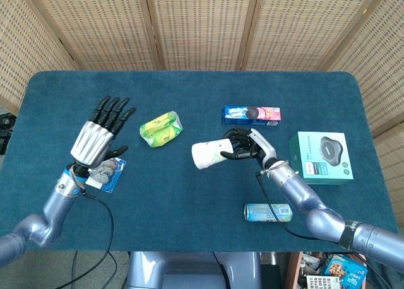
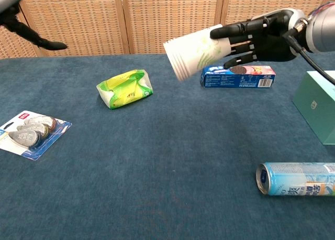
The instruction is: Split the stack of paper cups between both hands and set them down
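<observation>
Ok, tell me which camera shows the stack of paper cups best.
The chest view: the stack of paper cups is large, side-on, its nested rims distinct, gripped by the right hand. The head view shows the stack small, from above, rims hard to distinguish.

Not much here can actually be read. The can point(image 2: 298, 179) lying on its side near the table's front edge carries large Chinese characters on its pale blue label, but I can't make them out with any certainty. The blue biscuit box point(image 2: 238, 76) toward the back has printing along its face and a picture of dark sandwich biscuits, yet the lettering is too small to read. The blister pack point(image 2: 30, 132) on the left has a small red patch at its top corner, its wording illegible. The teal box point(image 1: 324, 157) shows tiny lines of text, also unreadable.
</observation>
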{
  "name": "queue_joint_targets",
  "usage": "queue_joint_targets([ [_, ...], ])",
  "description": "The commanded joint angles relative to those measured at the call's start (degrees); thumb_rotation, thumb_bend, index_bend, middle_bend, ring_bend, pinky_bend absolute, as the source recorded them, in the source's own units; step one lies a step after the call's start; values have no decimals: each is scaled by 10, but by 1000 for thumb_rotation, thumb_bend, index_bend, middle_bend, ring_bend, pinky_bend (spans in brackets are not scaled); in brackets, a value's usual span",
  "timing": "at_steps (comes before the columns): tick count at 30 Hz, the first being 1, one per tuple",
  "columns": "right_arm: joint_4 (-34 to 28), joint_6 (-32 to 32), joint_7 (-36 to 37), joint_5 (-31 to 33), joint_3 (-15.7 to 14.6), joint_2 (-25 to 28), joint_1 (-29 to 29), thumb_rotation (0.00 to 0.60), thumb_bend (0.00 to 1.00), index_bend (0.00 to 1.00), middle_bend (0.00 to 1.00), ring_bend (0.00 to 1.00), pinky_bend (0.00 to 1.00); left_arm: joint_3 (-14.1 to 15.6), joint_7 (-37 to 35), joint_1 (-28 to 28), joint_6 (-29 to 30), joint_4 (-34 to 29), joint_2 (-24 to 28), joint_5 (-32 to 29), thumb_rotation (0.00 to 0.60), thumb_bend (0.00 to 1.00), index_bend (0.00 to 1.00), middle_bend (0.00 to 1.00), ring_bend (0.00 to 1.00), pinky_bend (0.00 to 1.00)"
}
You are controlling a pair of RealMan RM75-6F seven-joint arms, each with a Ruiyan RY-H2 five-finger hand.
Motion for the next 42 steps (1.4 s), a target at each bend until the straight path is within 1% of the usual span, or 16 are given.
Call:
queue_joint_targets([
  [1, -6, 13, 3, 27, 7, -4, 12, 600, 490, 546, 571, 434, 555, -1, 5, -46, -6, 46, -62, 16, 600, 131, 120, 0, 0, 0],
  [7, -8, 26, -5, 52, 2, -5, 20, 600, 493, 546, 571, 434, 555, -10, -14, -87, 28, 107, -139, 26, 600, 132, 261, 0, 0, 0],
  [11, -10, 29, -9, 61, 0, -2, 21, 600, 502, 546, 572, 434, 555, -12, -17, -112, 33, 134, -171, 25, 600, 133, 285, 0, 0, 0],
  [14, -12, 29, -10, 61, 1, 0, 19, 600, 509, 546, 572, 434, 555, -14, -15, -123, 33, 139, -181, 23, 600, 133, 291, 0, 0, 0],
  [17, -15, 28, -10, 60, 2, 3, 17, 600, 513, 546, 572, 434, 555, -16, -12, -133, 37, 145, -192, 18, 600, 133, 318, 0, 0, 0],
  [20, -16, 27, -10, 58, 3, 5, 14, 600, 513, 546, 573, 434, 555, -16, -12, -137, 42, 149, -200, 14, 600, 144, 374, 0, 0, 0],
  [22, -17, 25, -9, 57, 4, 6, 12, 600, 513, 546, 573, 434, 555, -16, -13, -140, 47, 153, -207, 10, 600, 186, 424, 0, 0, 0],
  [24, -17, 24, -10, 56, 3, 7, 11, 600, 515, 546, 573, 434, 555, -16, -13, -141, 48, 155, -210, 7, 600, 208, 448, 0, 0, 0],
  [36, -19, 17, -9, 44, 4, 12, 2, 600, 516, 546, 573, 435, 555, -22, -14, -156, 58, 178, -238, -12, 600, 240, 471, 0, 0, 0],
  [40, -20, 15, -8, 38, 4, 13, -1, 600, 516, 546, 573, 435, 555, -20, -14, -162, 61, 182, -244, -14, 600, 304, 488, 0, 0, 0],
  [42, -19, 15, -6, 37, 5, 13, -2, 600, 516, 546, 573, 435, 555, -20, -14, -164, 63, 183, -247, -15, 600, 317, 496, 0, 0, 0],
])
